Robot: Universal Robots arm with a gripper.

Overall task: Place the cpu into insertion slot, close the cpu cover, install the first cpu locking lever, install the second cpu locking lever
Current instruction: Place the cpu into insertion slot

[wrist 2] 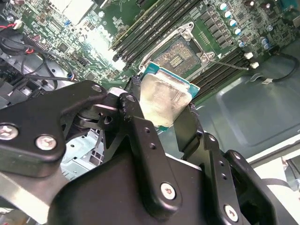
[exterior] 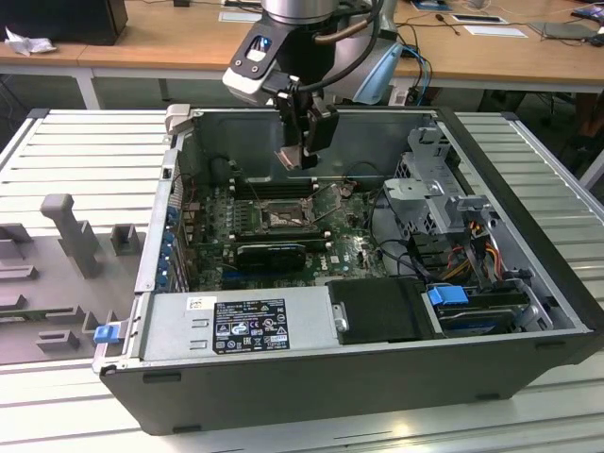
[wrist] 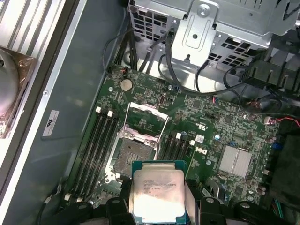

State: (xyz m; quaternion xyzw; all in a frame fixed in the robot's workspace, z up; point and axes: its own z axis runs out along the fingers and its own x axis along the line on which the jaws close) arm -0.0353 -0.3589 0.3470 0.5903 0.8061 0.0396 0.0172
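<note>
My gripper point(exterior: 300, 151) hangs inside the open computer case, shut on the cpu point(exterior: 291, 157), a flat square chip with a silvery top. In both wrist views the cpu point(wrist 2: 164, 101) point(wrist: 157, 192) sits clamped by its edges between the black fingers point(wrist 2: 136, 112). The insertion slot point(wrist: 129, 157) point(wrist 2: 180, 54) lies on the green motherboard below the chip, apart from it, its centre bare. The cpu cover point(wrist: 146, 121) stands swung open beside the socket. A thin metal lever point(wrist 2: 227, 63) sticks out along the socket's side. In the exterior view the socket point(exterior: 283, 219) is below the gripper.
Long black memory slots point(wrist: 98, 145) flank the socket. A long black card point(exterior: 272, 253) lies in front of it in the exterior view. The power supply point(exterior: 236, 326), a metal drive cage point(exterior: 434, 189) and loose cables point(exterior: 387, 236) crowd the case point(exterior: 311, 387).
</note>
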